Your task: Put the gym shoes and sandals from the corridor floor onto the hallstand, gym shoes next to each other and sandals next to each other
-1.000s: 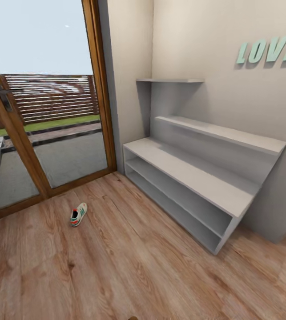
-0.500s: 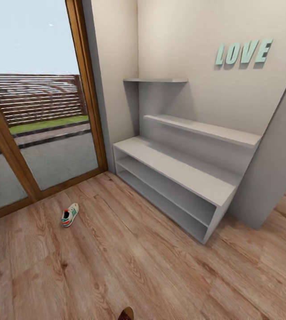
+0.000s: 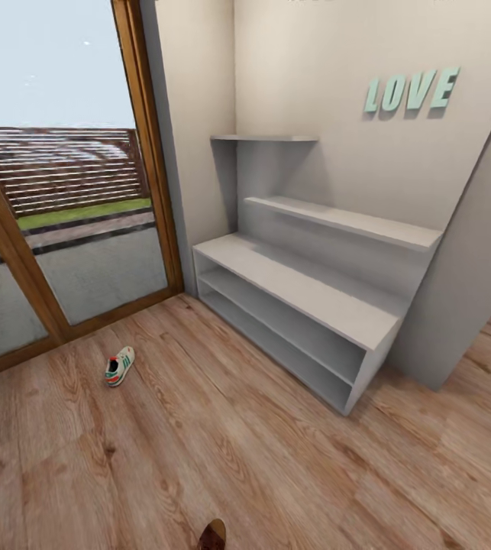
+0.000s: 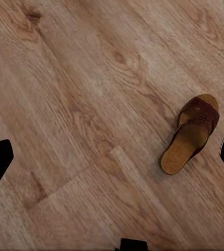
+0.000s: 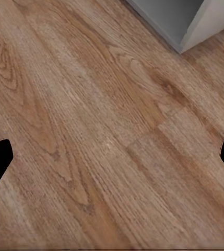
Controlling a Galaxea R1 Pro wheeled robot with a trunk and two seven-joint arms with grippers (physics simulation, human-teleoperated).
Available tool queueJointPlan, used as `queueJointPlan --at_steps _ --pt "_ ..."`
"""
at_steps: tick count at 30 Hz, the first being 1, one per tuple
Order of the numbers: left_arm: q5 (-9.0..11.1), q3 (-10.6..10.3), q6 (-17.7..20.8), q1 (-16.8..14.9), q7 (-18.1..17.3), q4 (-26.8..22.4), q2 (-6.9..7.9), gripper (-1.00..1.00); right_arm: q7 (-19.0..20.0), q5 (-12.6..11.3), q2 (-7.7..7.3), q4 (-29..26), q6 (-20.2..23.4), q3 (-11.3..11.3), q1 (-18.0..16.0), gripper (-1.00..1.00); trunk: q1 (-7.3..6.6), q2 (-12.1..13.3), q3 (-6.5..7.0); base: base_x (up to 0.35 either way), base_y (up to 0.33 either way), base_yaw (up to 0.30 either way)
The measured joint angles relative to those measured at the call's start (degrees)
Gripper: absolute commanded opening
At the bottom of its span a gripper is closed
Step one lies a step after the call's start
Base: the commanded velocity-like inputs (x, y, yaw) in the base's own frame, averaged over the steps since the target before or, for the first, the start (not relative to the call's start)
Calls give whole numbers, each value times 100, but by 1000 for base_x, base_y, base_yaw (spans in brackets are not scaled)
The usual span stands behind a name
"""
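You're looking at the hallstand (image 3: 298, 286) sitting in the corner against the beige wall, with the teal LOVE letters (image 3: 411, 90) up above its two staggered wall shelves. Its low bench top and both open shelves under it have no shoes on them. To the left of it is the wood-framed glass door (image 3: 69, 198).

One gym shoe (image 3: 120, 366) is lying on the corridor floor (image 3: 276, 458), near the door and well apart from the rack. You can make out the green stripes and the red at the heel.

At the very bottom edge of your head view there's a sandal (image 3: 213, 535), partly cut off by the frame. Your left wrist cam has a good look at a sandal (image 4: 191, 134) flat on the planks, sole down, tan footbed showing, brown strap across the front.

Your left claw (image 4: 112, 157) is wide open with nothing in it, its dark tips just poking in at both sides of the frame. Same deal with your right claw (image 5: 112, 159): spread wide, empty, over bare floor with a corner of the rack (image 5: 185, 21) nearby.
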Motion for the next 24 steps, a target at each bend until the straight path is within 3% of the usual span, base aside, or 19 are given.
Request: queueJointPlan --at_steps 24 --pt "2 1 -4 0 0 -1 0 100 19 22 -9 1 -16 7 0 100 -2 0 0 -14 -9 0"
